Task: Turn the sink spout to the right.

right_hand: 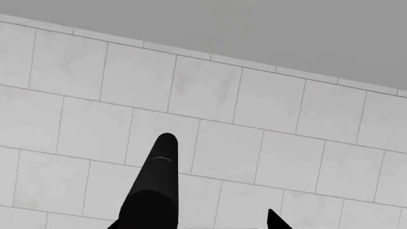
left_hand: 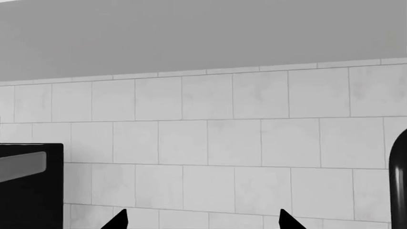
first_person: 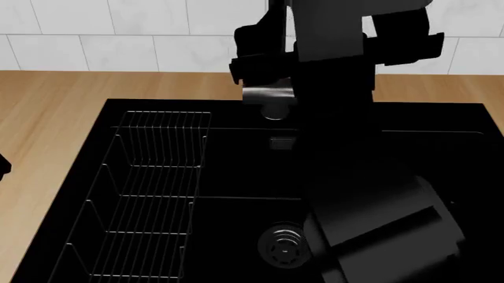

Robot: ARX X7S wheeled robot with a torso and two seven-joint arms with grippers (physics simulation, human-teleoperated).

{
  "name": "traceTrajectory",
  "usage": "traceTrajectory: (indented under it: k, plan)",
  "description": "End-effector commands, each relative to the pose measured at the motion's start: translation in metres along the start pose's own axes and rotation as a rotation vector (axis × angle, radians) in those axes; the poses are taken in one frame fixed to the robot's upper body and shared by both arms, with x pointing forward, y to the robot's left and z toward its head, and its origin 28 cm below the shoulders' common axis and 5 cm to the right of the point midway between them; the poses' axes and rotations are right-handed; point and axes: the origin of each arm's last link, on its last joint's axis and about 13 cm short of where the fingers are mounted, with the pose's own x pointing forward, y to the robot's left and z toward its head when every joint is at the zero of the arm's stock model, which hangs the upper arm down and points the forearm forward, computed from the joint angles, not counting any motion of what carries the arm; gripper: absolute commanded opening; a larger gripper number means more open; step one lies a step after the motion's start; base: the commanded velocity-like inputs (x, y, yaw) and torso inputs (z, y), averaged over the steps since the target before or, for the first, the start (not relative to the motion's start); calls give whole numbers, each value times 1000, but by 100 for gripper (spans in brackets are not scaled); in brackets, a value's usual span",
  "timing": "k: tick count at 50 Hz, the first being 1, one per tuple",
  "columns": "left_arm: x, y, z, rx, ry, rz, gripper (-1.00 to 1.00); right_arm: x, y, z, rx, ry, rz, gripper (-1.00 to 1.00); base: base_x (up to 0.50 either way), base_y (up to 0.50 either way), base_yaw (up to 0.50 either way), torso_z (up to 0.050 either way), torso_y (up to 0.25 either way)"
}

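Observation:
In the head view the black sink (first_person: 236,171) fills the counter, with a round metal drain (first_person: 282,246). The sink spout's thick gunmetal end cylinder (first_person: 268,94) shows at the basin's back edge, outlet facing down; its tube is hidden behind my right arm (first_person: 370,206). That arm reaches up to the faucet and its bulk covers the fingers there. In the right wrist view my right gripper (right_hand: 194,223) is open, with a dark upright rod (right_hand: 156,186) between the jaws, close to one fingertip. My left gripper (left_hand: 203,220) is open and empty, facing the tiled wall.
A wire dish rack (first_person: 146,194) lies in the sink's left half. Wooden counter (first_person: 47,118) surrounds the basin, with white wall tiles (first_person: 118,35) behind. In the left wrist view a black block (left_hand: 28,186) and a dark curved edge (left_hand: 399,171) flank the view.

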Motion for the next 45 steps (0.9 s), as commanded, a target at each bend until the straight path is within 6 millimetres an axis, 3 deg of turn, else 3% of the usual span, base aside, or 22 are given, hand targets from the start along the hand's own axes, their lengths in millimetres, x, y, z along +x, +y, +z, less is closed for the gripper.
traceTrajectory:
  k: [1, 45]
  plan:
    - [0, 0, 0, 0, 2, 4, 100, 0, -5, 2, -6, -5, -22, 100, 0, 0, 0, 0, 0]
    - [0, 0, 0, -1, 2, 10, 100, -1, -19, 5, -30, -14, -84, 100, 0, 0, 0, 0, 0]
